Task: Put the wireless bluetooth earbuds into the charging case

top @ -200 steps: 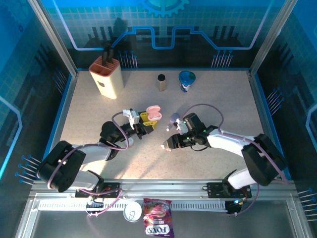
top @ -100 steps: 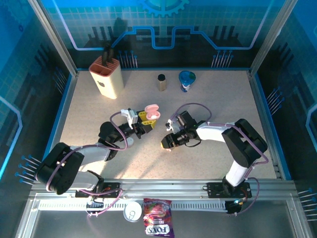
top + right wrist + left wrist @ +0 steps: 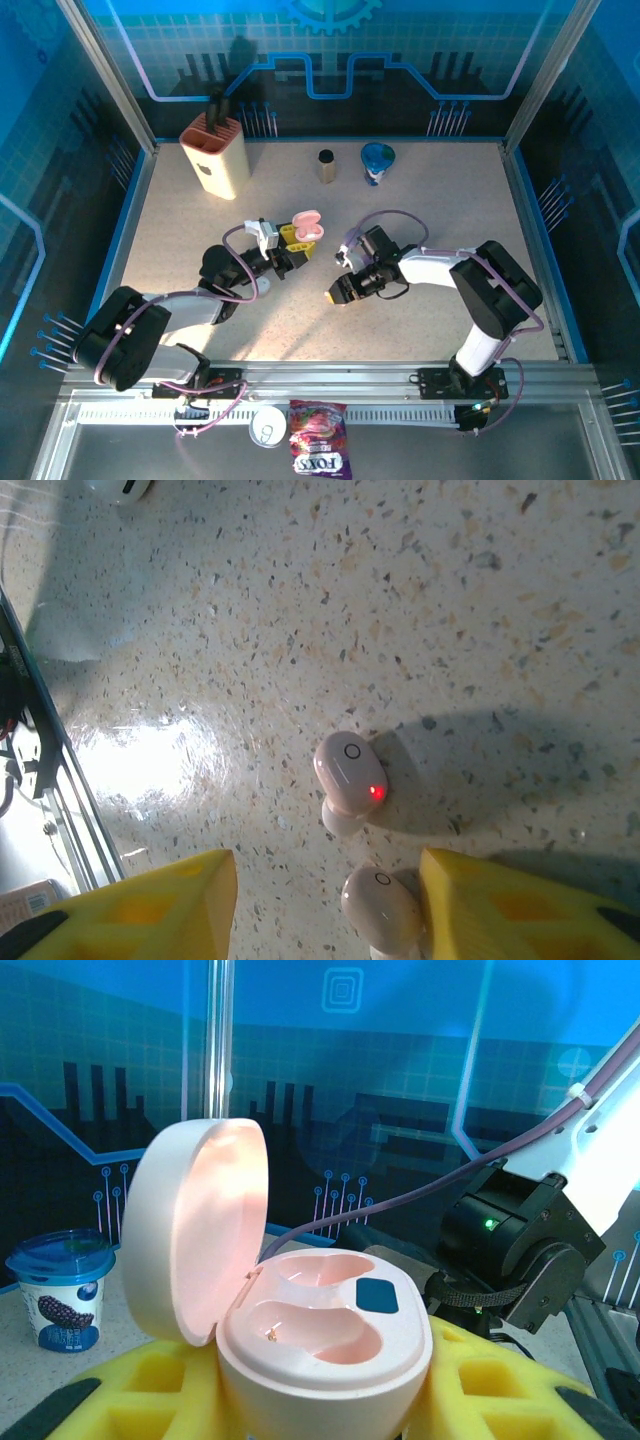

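My left gripper point(image 3: 325, 1400) is clamped on the pink charging case point(image 3: 325, 1345), which sits upright between its yellow pads point(image 3: 490, 1400). The lid point(image 3: 200, 1230) is swung back and both wells point(image 3: 300, 1325) are empty. My right gripper point(image 3: 325, 910) hangs over the tabletop point(image 3: 500, 600) with its jaws apart, gripping nothing. A pale pink earbud point(image 3: 350, 773) showing a red light lies just ahead of the fingers. A second earbud point(image 3: 382, 908) lies between them, just beside one pad.
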{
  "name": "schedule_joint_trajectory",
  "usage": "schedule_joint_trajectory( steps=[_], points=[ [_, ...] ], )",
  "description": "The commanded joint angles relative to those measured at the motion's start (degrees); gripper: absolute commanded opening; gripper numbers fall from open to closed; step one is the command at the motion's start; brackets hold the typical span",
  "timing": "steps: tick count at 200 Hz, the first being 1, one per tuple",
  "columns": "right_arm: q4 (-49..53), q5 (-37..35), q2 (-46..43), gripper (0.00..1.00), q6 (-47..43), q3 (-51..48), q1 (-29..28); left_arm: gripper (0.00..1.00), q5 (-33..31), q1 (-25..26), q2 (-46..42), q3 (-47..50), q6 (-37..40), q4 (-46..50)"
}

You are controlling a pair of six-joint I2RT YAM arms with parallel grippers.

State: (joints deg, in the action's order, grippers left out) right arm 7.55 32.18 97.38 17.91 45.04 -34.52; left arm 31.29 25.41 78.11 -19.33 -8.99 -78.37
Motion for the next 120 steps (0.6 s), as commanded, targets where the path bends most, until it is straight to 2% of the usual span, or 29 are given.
schedule_joint_trajectory(
  steps=[1,120],
  points=[
    [2.59,0.99,-1.44,0.49,-0.3,-1.27,0.74,0.28,0.78,-0.53,0.47,-1.43,0.28,-1.95],
    [1.81,-1.22,2.14,0.31,3.43,-0.48,0.73,0.29,0.88,-0.54,0.82,-1.53,0.68,-1.94]
  ],
)
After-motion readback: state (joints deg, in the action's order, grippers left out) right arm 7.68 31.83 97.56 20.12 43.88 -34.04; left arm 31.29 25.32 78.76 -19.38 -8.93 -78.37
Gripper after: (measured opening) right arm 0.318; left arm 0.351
